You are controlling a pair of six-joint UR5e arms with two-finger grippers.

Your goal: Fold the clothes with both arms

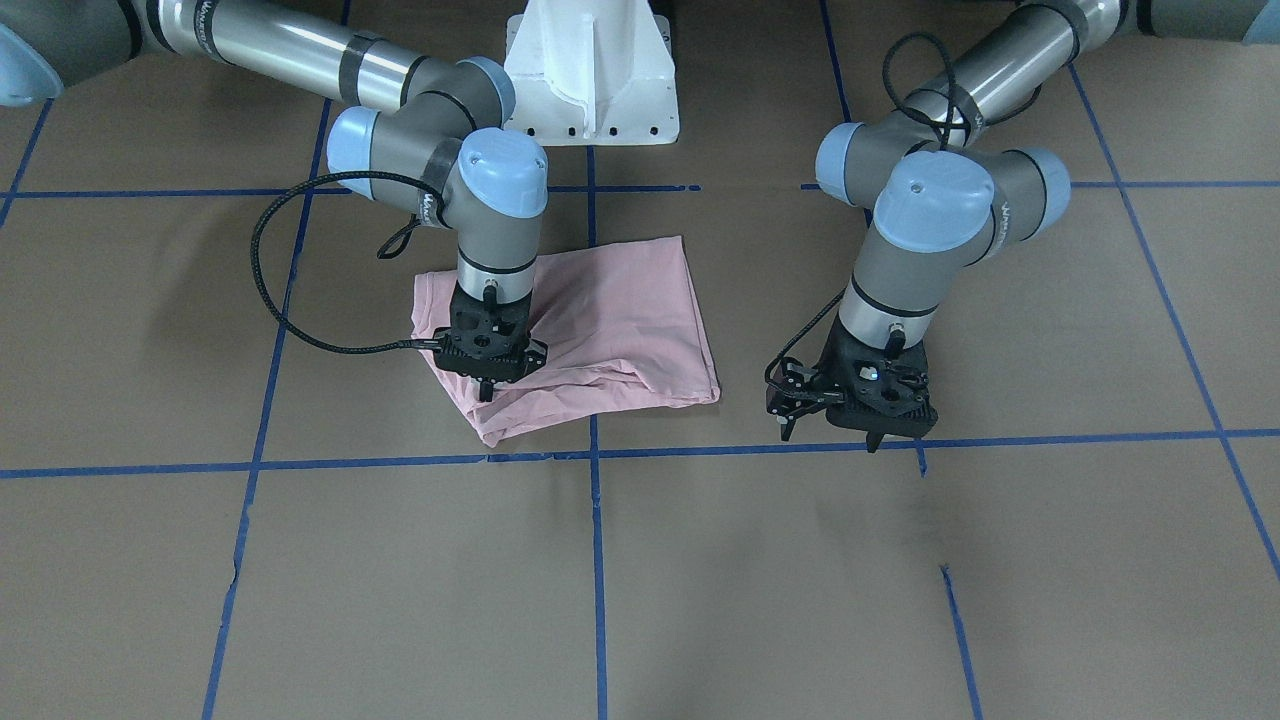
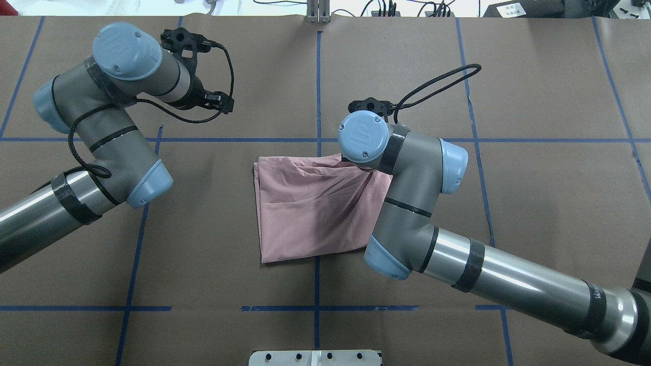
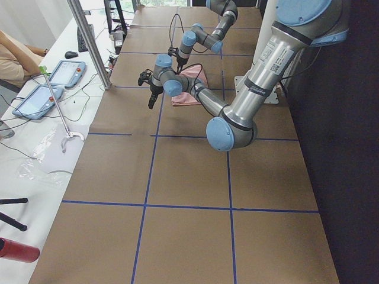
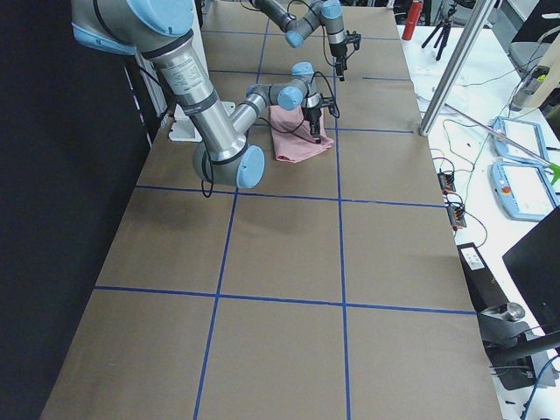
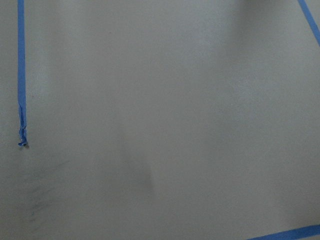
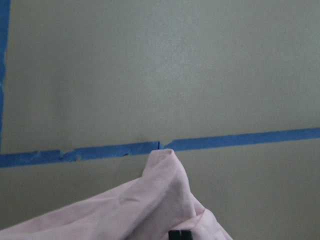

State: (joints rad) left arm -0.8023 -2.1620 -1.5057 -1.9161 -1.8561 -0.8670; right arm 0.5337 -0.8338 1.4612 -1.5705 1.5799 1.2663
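The pink t-shirt (image 1: 620,320) lies folded into a rough rectangle on the brown table (image 2: 534,203), plain side up, its print hidden. My right gripper (image 1: 487,388) stands upright over the shirt's far right corner. It is shut, with pink cloth (image 6: 150,205) bunched around its black fingertips (image 6: 180,234), and wrinkles run toward it (image 2: 335,173). My left gripper (image 1: 877,440) hangs over bare table to the shirt's left, well apart from it. The left wrist view shows only table and tape, no fingers, so it reads as open and holds nothing.
Blue tape lines (image 1: 596,560) mark the table in a grid. The white pedestal base (image 1: 590,80) stands at the robot's edge. A side bench with tablets (image 3: 35,100) and a metal post (image 3: 89,41) runs along the far side, where a person's arm (image 3: 15,56) shows.
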